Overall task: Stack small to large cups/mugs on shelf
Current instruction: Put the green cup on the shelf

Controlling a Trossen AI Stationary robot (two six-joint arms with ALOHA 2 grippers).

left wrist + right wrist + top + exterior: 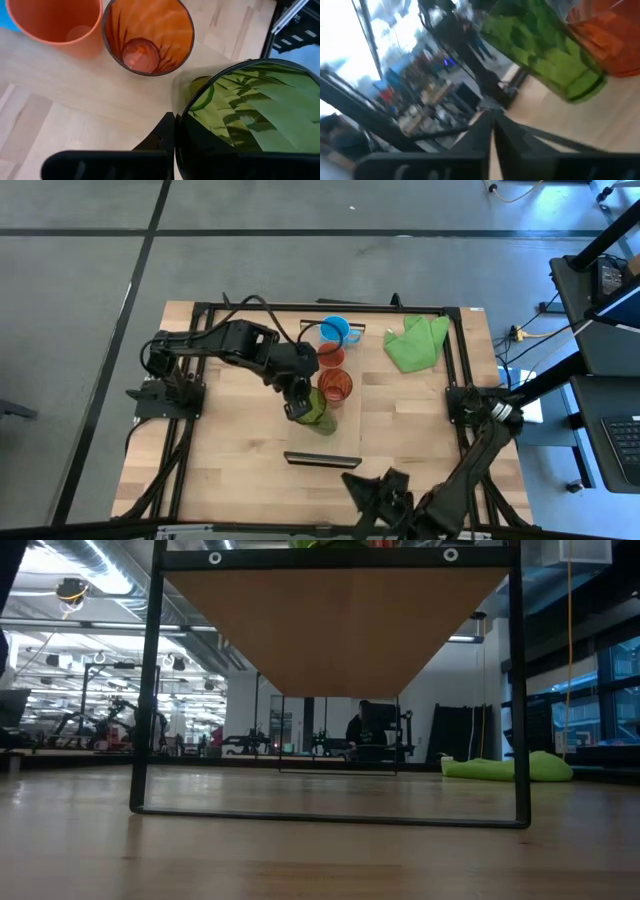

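The light wooden shelf [345, 435] runs from the table's far side toward its near side; the low view shows its underside [335, 630]. On its far half stand in a row the light blue mug [335, 330], the small red cup [331, 355] and the translucent red tumbler [335, 387]. My left gripper [300, 406] is shut on the olive-green tumbler [321, 416], just nearward of the red tumbler [147, 35]. My right gripper [355, 479] is shut and empty, high over the table's near edge; its wrist view shows the green tumbler [540, 45] ahead. My left gripper holds the green tumbler by its wall at the rim [181, 120], on the side toward the table's left. One finger [162, 135] is outside the wall; the other looks to be inside, a dark shape seen through the wall. The mouth faces up. Whether the base rests on the shelf, I cannot tell.
A bright green cloth [416, 342] lies at the table's far right and also shows in the low view [500, 768]. The shelf's dark brackets [322, 459] stand at its short ends. A dark metal frame [462, 360] runs round the table.
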